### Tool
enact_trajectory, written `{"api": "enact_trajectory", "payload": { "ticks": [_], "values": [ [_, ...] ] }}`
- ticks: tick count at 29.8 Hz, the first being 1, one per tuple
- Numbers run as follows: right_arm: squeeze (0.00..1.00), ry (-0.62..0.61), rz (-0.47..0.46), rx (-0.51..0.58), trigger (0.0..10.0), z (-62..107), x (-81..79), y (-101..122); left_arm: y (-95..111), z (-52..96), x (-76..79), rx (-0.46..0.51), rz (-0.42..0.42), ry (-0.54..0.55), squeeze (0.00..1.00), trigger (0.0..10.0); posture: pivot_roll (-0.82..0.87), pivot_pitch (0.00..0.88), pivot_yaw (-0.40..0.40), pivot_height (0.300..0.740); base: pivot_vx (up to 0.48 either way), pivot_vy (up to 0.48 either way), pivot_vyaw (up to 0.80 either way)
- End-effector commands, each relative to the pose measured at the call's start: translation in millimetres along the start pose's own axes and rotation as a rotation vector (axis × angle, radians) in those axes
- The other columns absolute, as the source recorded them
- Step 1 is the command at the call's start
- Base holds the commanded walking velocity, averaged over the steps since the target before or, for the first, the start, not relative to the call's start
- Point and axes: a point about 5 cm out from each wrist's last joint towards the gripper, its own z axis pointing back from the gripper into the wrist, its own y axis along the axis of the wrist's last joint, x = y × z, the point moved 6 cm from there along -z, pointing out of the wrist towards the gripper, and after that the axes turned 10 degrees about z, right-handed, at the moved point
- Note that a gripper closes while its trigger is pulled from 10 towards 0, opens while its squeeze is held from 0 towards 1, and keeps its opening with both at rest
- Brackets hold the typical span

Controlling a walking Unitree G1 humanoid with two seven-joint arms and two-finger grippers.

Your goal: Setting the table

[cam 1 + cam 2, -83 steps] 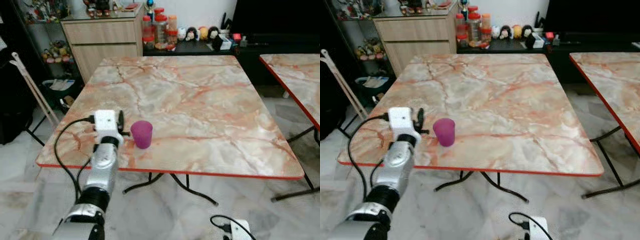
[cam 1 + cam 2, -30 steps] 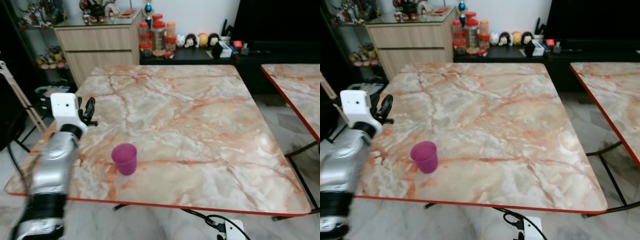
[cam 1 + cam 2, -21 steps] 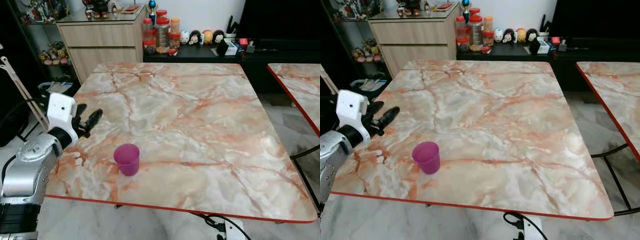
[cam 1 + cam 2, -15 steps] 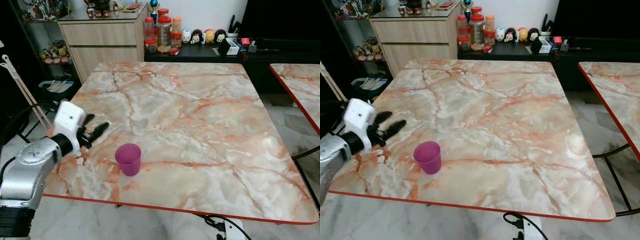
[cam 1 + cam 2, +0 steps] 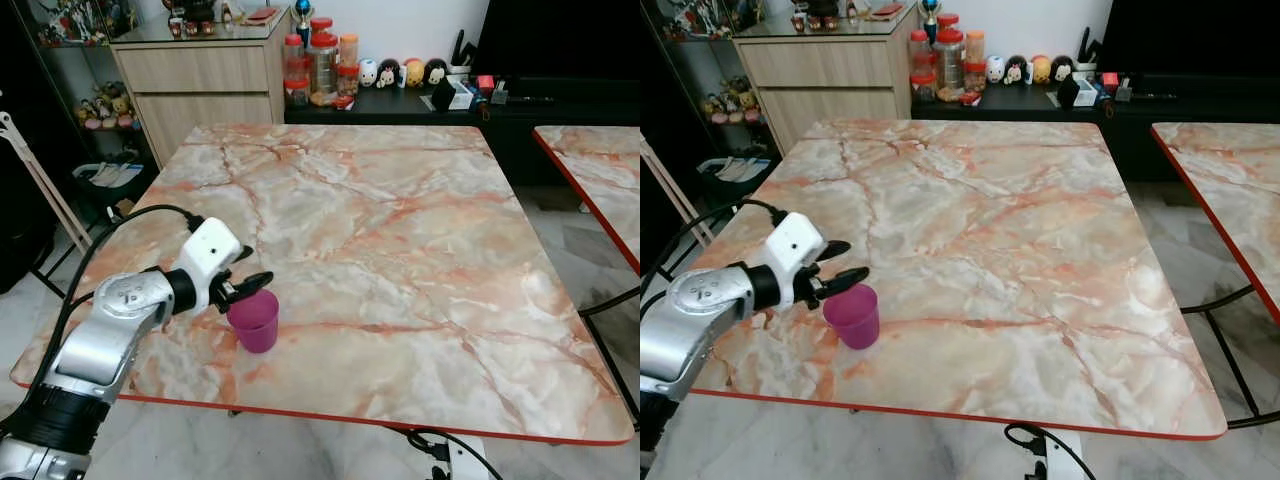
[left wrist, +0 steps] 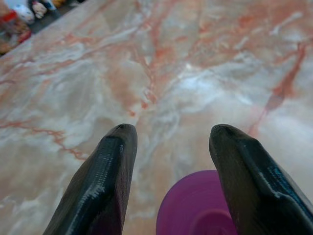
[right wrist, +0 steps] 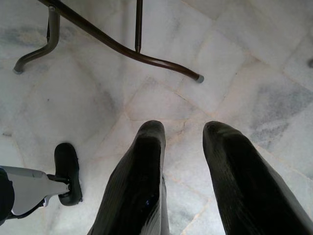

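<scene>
A purple cup (image 5: 255,320) stands upright on the marble table (image 5: 400,220), near its front left. My left gripper (image 5: 251,269) is open at the cup's left side, level with the rim, and its fingertips reach just over the rim. In the left wrist view the cup (image 6: 195,205) sits low between the two black fingers (image 6: 105,181), which stand spread apart with nothing held. My right gripper (image 7: 185,127) hangs open below the table over the tiled floor.
A second marble table (image 5: 590,160) stands to the right across a gap. Behind are a wooden cabinet (image 5: 205,75), jars (image 5: 320,65) and a dark low shelf with figurines (image 5: 410,72). A folding rack (image 5: 35,175) leans at left. Table legs (image 7: 122,46) cross the floor.
My left arm has swung in from the table's left edge to the purple cup, fingers still open. The cup has not moved; the camera has shifted slightly.
</scene>
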Motion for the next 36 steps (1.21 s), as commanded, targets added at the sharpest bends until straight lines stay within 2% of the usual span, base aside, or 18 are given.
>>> {"api": "enact_trajectory", "payload": {
  "ticks": [1,6,10,17,26,31,36],
  "values": [
    [0.00,0.003,-0.006,0.007,10.0,-1.1,-2.0,5,1,-1.9,0.3,-0.019,-0.037,-0.025,0.00,10.0,0.06,0.000,0.019,0.740,0.000,0.000,0.00],
    [0.00,0.002,-0.007,0.009,10.0,-1.4,-1.9,6,-1,-5.0,-3.6,-0.053,-0.084,-0.045,0.00,10.0,0.06,0.000,0.019,0.740,0.000,0.000,0.00],
    [0.00,0.001,-0.010,0.011,10.0,-1.6,-1.8,7,-5,-7.5,-15.0,-0.089,-0.121,-0.016,0.00,10.0,0.05,0.000,0.022,0.740,0.000,0.000,0.00],
    [0.00,0.003,-0.014,0.014,10.0,-1.9,-3.0,9,-11,-9.3,-19.4,-0.137,-0.166,-0.032,0.00,10.0,0.05,0.000,0.024,0.740,0.000,0.000,0.00],
    [0.00,0.000,-0.015,0.013,10.0,-1.8,-1.5,8,-18,-4.7,-19.8,-0.159,-0.173,-0.051,0.00,10.0,0.05,0.000,0.026,0.740,0.000,0.000,0.00],
    [0.00,0.005,-0.010,0.008,10.0,-1.6,-2.0,6,-23,2.5,-19.3,-0.180,-0.169,-0.073,0.00,10.0,0.06,0.000,0.023,0.740,0.000,0.000,0.00],
    [0.00,0.007,-0.009,0.009,10.0,-1.6,-2.0,7,-24,2.4,-17.6,-0.186,-0.170,-0.087,0.00,10.0,0.05,0.000,0.022,0.740,0.000,0.000,0.00]
  ]
}}
